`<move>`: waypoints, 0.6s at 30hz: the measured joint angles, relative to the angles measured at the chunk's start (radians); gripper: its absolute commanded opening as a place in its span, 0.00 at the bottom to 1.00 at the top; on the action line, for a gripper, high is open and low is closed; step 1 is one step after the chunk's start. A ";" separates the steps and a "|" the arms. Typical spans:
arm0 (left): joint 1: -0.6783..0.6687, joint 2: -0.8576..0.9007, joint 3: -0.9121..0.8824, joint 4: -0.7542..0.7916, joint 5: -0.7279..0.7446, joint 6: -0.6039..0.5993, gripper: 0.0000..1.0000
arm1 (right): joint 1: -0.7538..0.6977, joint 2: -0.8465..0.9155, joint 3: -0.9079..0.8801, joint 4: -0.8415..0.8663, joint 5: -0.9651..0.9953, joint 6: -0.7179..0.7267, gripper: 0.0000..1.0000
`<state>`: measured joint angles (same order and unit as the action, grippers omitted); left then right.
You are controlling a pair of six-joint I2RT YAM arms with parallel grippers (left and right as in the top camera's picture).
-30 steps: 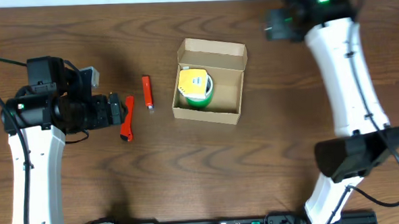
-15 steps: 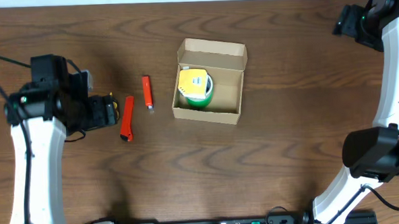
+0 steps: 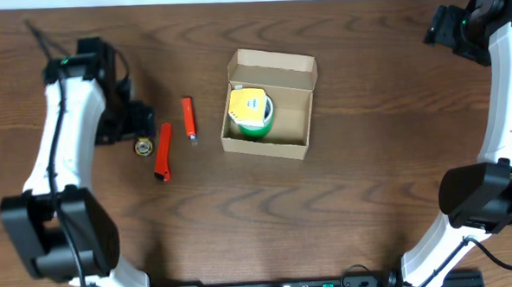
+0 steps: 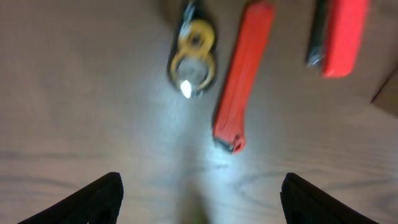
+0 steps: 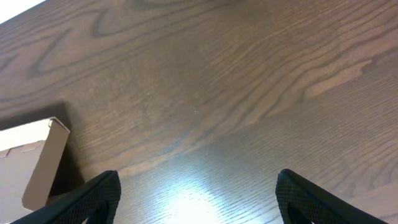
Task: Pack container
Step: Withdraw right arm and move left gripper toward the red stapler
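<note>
Holds left tool (image 4: 199, 200) spread wide, empty, beside yellow ring (image 4: 194, 59) and red stick (image 4: 239, 81); risks knocking either away from container (image 3: 265, 147), open mid-table, with right tool (image 5: 196, 199) likewise apart, far corner.

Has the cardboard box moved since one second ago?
No. The cardboard box sits where it was, the same gap from the small orange stick, turned the same way.

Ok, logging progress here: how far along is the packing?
Done: a yellow pack and a green roll sit in the open container. In hand: nothing; the left gripper, above the loose items, and the right gripper are open. Left: the long red tool, short red piece and yellow ring on the table.
</note>
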<state>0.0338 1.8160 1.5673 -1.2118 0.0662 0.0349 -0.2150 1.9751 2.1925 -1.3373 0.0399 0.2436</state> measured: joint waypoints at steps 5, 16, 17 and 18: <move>-0.091 0.099 0.135 -0.011 -0.034 -0.010 0.83 | 0.000 0.000 -0.009 0.009 0.000 0.000 0.82; -0.149 0.264 0.165 0.045 0.014 -0.008 0.82 | 0.000 0.000 -0.035 0.022 -0.001 0.000 0.82; -0.153 0.273 0.165 0.052 0.022 -0.008 0.82 | 0.000 0.000 -0.035 0.022 -0.001 0.000 0.82; -0.158 0.281 0.165 0.061 0.032 -0.006 0.82 | 0.000 0.000 -0.035 0.023 -0.001 0.000 0.82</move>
<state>-0.1242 2.0972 1.7325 -1.1503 0.0986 0.0292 -0.2150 1.9755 2.1578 -1.3148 0.0387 0.2436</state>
